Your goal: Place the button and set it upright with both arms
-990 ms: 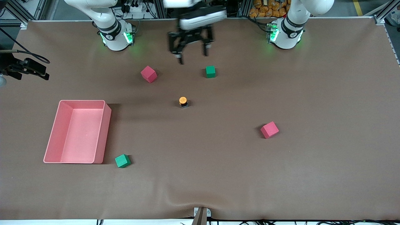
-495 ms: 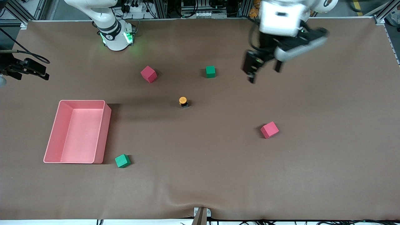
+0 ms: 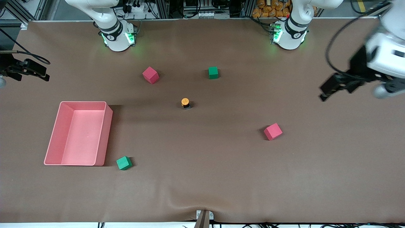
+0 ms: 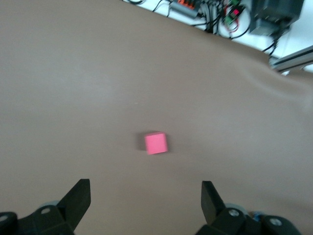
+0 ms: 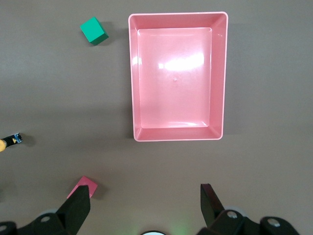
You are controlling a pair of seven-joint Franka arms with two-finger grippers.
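The button (image 3: 185, 103) stands upright on the brown table (image 3: 202, 177) near its middle, orange cap up on its black body. It also shows at the edge of the right wrist view (image 5: 9, 142). My left gripper (image 3: 326, 92) hangs in the air over the left arm's end of the table, well away from the button. It is open and empty in the left wrist view (image 4: 145, 198), with a red cube (image 4: 156, 143) below it. My right gripper (image 5: 144, 200) is open and empty, high above the table near the right arm's base, and shows at the left edge of the front view.
A pink tray (image 3: 107, 126) lies toward the right arm's end, with a green cube (image 3: 124, 163) beside its nearer corner. A red cube (image 3: 150, 75) and a green cube (image 3: 213, 72) lie farther than the button. Another red cube (image 3: 272, 131) lies nearer, toward the left arm's end.
My left arm has swung from over the table's middle near the bases out over the left arm's end of the table. The button and cubes have not moved.
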